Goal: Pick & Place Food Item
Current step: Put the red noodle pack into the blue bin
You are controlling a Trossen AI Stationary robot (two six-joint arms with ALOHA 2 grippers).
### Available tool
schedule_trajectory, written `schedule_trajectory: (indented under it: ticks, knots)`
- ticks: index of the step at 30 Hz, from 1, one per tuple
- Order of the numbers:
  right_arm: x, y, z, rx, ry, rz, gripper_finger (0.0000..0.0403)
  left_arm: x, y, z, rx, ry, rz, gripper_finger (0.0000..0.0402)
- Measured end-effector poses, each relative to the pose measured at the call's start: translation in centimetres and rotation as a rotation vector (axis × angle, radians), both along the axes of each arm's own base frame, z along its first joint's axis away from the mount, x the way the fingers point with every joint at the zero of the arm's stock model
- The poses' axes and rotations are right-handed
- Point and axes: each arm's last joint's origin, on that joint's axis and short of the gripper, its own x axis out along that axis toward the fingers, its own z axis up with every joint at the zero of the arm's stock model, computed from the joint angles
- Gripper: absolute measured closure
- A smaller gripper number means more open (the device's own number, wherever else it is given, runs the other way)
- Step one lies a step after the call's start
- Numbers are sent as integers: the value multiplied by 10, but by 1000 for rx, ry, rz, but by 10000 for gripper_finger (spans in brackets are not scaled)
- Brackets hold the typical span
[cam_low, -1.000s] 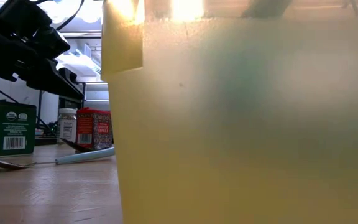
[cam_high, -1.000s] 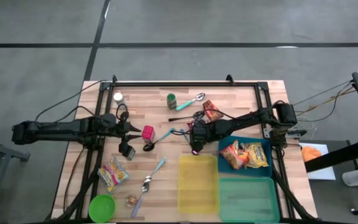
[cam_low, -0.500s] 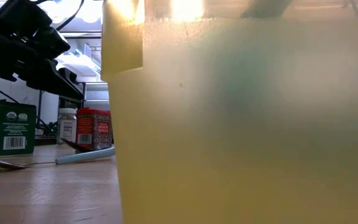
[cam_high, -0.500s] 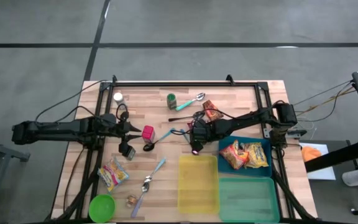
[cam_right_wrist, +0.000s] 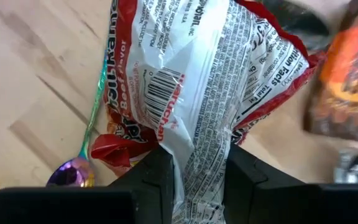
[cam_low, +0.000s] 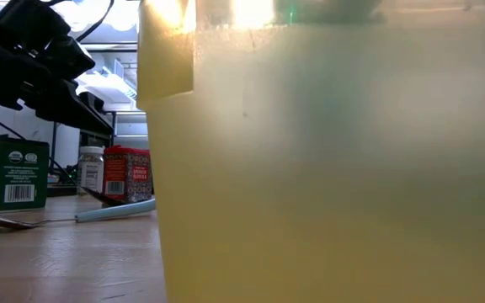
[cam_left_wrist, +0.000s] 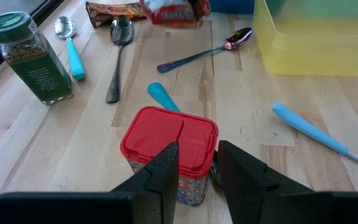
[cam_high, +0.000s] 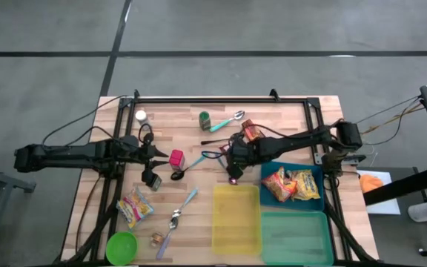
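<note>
Since a second ago the right hand (cam_high: 235,150) has drawn slightly away from the yellow bin (cam_high: 236,217), and its arm's far joint has shifted outward. It is clenched on a red-and-white ramen packet (cam_right_wrist: 194,87), the wrapper pinched between its fingers (cam_right_wrist: 151,177) and hanging just ahead of them above the surface (cam_high: 199,178). An iridescent spoon (cam_right_wrist: 82,155) lies under the packet, and a brown packet (cam_right_wrist: 347,81) sits just beside it. The left hand (cam_left_wrist: 194,171) hovers just short of a red-lidded jar (cam_left_wrist: 166,143), fingers barely apart near its lid and not grasping it.
</note>
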Motion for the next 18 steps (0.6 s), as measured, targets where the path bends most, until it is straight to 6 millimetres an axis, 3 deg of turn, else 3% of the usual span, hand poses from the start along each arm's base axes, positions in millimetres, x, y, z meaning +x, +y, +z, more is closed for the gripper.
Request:
schedule_trajectory:
  ticks: [9,18]
  knots:
    - [-23,0,55,-2,4,48,315,-1,0,-1,-2,15,0,286]
    - [-65,10,96,155,37,96,314,-1,0,-2,-3,23,0,286]
